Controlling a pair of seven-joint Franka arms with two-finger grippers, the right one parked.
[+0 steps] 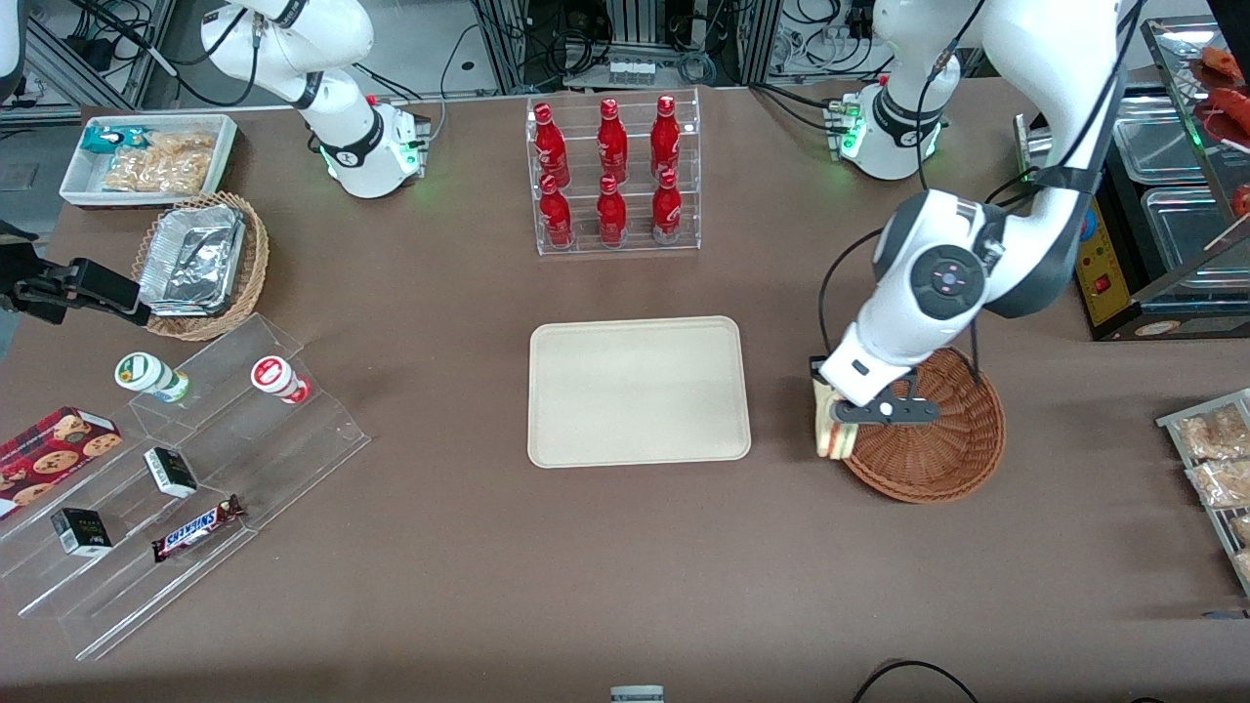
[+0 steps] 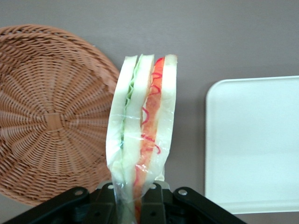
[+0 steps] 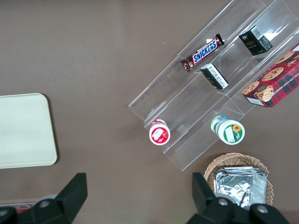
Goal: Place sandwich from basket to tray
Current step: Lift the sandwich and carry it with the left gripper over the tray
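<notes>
My left gripper point(image 1: 848, 415) is shut on the sandwich point(image 2: 140, 126), a plastic-wrapped wedge of pale bread with green and red-orange filling. It holds the sandwich point(image 1: 830, 430) in the air over the basket's rim on the side facing the tray. The reddish-brown woven basket point(image 1: 937, 439) has nothing in it in the wrist view, where the basket point(image 2: 46, 116) shows beside the sandwich. The cream tray point(image 1: 640, 391) lies flat and bare in the middle of the table, with a strip of brown table between it and the basket. The tray point(image 2: 254, 144) also shows in the wrist view.
A clear rack of red bottles point(image 1: 613, 176) stands farther from the front camera than the tray. Toward the parked arm's end are a tan basket of foil trays point(image 1: 200, 264), a white snack bin point(image 1: 146, 161) and clear stepped shelves point(image 1: 186, 478). Snack packets point(image 1: 1216, 454) lie at the working arm's end.
</notes>
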